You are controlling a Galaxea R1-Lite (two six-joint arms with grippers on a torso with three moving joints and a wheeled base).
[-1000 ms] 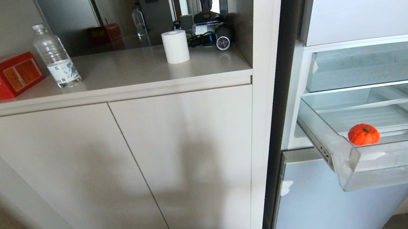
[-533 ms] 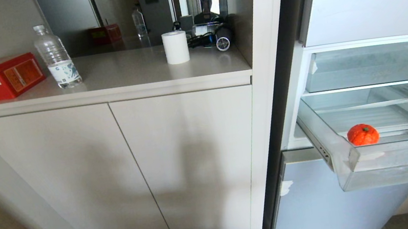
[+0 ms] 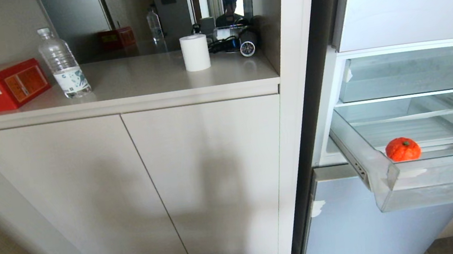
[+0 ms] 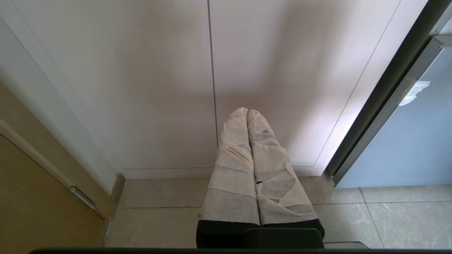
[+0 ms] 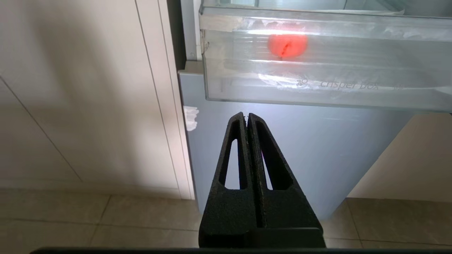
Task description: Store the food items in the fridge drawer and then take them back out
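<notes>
A small orange-red tangerine [image 3: 403, 149] lies near the front left corner of the clear fridge drawer [image 3: 444, 185], which stands pulled out of the open fridge. Through the drawer's frosted front [image 5: 317, 77] the tangerine [image 5: 287, 45] shows as a red blur. My right gripper [image 5: 246, 115] hangs low, below and in front of the drawer, shut and empty, out of the head view. My left gripper [image 4: 247, 111], its fingers wrapped in pale tape, is shut and empty, pointing at the cabinet doors near the floor.
A beige cabinet [image 3: 138, 186] stands left of the fridge; on its counter are a red box [image 3: 2, 85], a water bottle [image 3: 62, 63], a paper roll [image 3: 195, 51] and a hair dryer [image 3: 241, 42]. A shorter clear bin [image 3: 416, 71] sits above the drawer. Tiled floor [image 4: 159, 218] lies below.
Drawer, tangerine and counter items stay where they were. Neither arm shows in the head view then or now.
</notes>
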